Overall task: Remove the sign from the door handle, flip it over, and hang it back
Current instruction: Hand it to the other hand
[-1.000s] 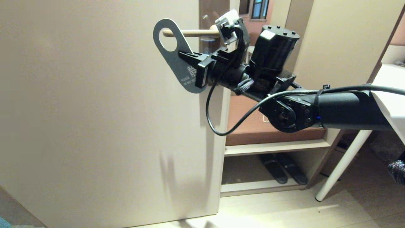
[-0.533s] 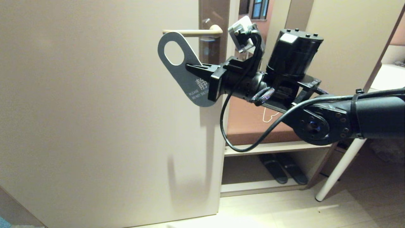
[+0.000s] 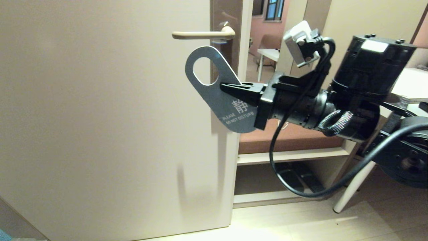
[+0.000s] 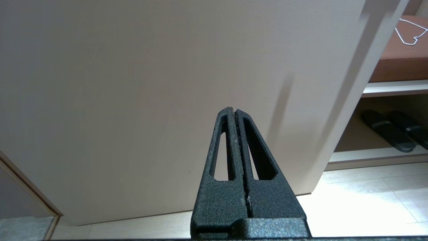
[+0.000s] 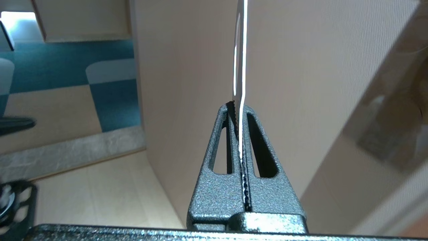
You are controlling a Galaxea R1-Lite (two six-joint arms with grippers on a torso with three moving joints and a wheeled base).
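Note:
The sign (image 3: 220,97) is held in the air below the door handle (image 3: 200,34), tilted, its blue-grey "DO NOT DISTURB" face toward me. My right gripper (image 3: 223,87) is shut on its middle, coming in from the right. In the right wrist view the sign (image 5: 239,50) shows edge-on as a thin white line running out from between the closed fingers of the right gripper (image 5: 238,106). The handle is bare, a cream lever on a brown plate (image 3: 225,20). My left gripper (image 4: 233,109) is shut and empty, parked low facing the door.
The beige door (image 3: 100,117) fills the left of the head view. Right of its edge stands a shelf unit (image 3: 291,155) with dark slippers (image 3: 299,179) beneath and a white wire hanger (image 4: 409,33). A white table leg (image 3: 354,182) slants at the right.
The right gripper pulled the sign off the handle's tip, then carried it down and to the right, away from the door. The handle now stands bare. The left arm has not moved.

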